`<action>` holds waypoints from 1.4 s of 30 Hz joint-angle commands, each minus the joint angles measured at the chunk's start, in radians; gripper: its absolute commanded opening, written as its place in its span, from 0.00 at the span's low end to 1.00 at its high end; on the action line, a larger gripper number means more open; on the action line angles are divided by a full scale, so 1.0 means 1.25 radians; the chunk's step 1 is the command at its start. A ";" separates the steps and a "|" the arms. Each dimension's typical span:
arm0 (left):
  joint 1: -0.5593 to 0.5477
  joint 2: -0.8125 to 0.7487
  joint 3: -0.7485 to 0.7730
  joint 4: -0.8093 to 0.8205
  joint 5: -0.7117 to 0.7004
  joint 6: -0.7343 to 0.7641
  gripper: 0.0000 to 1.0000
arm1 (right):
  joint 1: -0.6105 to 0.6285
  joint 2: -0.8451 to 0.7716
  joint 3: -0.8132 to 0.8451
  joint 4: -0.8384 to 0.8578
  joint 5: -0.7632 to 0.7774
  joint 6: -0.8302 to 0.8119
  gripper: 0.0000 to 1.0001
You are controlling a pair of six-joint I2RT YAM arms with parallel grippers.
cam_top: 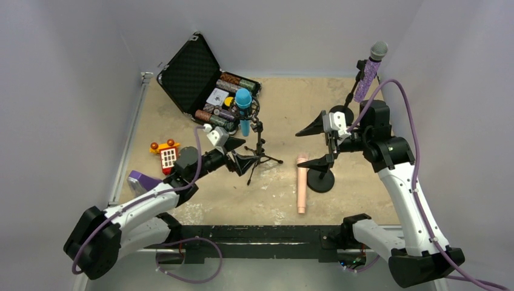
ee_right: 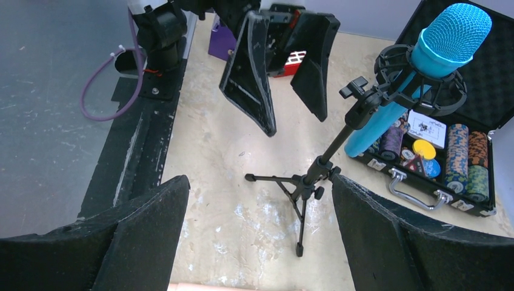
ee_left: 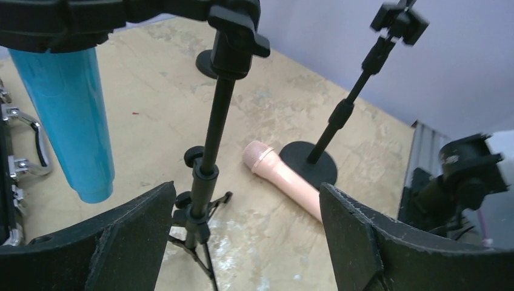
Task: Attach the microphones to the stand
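Note:
The bright blue microphone (cam_top: 243,109) sits in the clip of a black tripod stand (cam_top: 260,151); it also shows in the left wrist view (ee_left: 66,115) and the right wrist view (ee_right: 451,36). The glittery purple microphone (cam_top: 371,70) is clipped on a round-base stand (cam_top: 341,115) at the back right. The peach-pink microphone (cam_top: 301,182) lies flat on the table beside a second, empty round-base stand (cam_top: 321,179). It also shows in the left wrist view (ee_left: 285,179). My left gripper (cam_top: 242,154) is open and empty next to the tripod's pole (ee_left: 206,163). My right gripper (cam_top: 318,144) is open and empty, above the peach microphone.
An open black case (cam_top: 209,85) holding poker chips stands at the back left. A red and yellow toy phone (cam_top: 166,154) and a purple object (cam_top: 142,179) lie at the left. Grey walls enclose the table on three sides.

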 commanded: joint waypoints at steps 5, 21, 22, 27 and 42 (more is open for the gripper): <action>-0.005 0.208 0.042 0.287 0.072 0.207 0.84 | -0.004 -0.004 -0.002 0.023 -0.018 0.005 0.91; -0.005 0.322 0.131 0.312 0.081 0.211 0.51 | -0.004 0.015 0.002 0.027 -0.026 0.009 0.91; -0.005 0.324 0.133 0.311 0.081 0.214 0.49 | -0.005 0.015 0.002 0.027 -0.027 0.009 0.91; -0.005 0.324 0.142 0.288 0.081 0.233 0.26 | -0.005 0.016 0.002 0.027 -0.027 0.007 0.91; 0.057 0.040 -0.010 0.115 -0.137 0.339 0.00 | -0.006 0.008 0.002 0.022 -0.028 -0.001 0.91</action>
